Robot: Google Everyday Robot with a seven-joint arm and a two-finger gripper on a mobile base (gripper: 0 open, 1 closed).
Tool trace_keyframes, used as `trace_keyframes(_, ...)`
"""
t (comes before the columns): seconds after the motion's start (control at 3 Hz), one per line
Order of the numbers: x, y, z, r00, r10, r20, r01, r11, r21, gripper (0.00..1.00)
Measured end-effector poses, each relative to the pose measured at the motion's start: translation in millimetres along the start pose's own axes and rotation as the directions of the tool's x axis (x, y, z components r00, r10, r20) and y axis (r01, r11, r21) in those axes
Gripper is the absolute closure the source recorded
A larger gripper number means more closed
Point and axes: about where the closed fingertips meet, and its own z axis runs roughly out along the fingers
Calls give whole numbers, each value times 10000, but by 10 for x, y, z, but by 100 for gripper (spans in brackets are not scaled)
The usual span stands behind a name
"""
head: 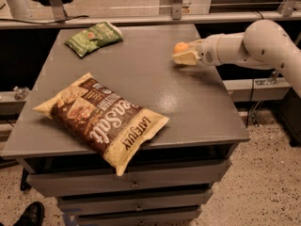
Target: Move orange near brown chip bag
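Note:
The orange [180,47] is a small round fruit held between the pale fingers of my gripper [183,55], just above the grey table [141,74] near its right side. The gripper is shut on the orange and comes in from the right on a white arm [244,46]. The brown chip bag [101,119] lies flat at the table's front left, dark brown with pale yellow edges and white "Sea Salt" lettering. It is well apart from the orange, to the left and toward the front.
A smaller green snack bag [93,38] lies at the table's back left. Drawers [131,185] sit under the tabletop. A metal rail [141,19] runs behind the table. A dark shoe [29,214] shows on the speckled floor at bottom left.

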Motion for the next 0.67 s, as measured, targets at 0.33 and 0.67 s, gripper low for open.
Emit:
trace_keyframes(0.33,-100,162,-240,9994,-197,269,206,9993,-320,100)
trace_keyframes(0.67,-222,449,-474,9968,-554,570,611,9927,-1041,100)
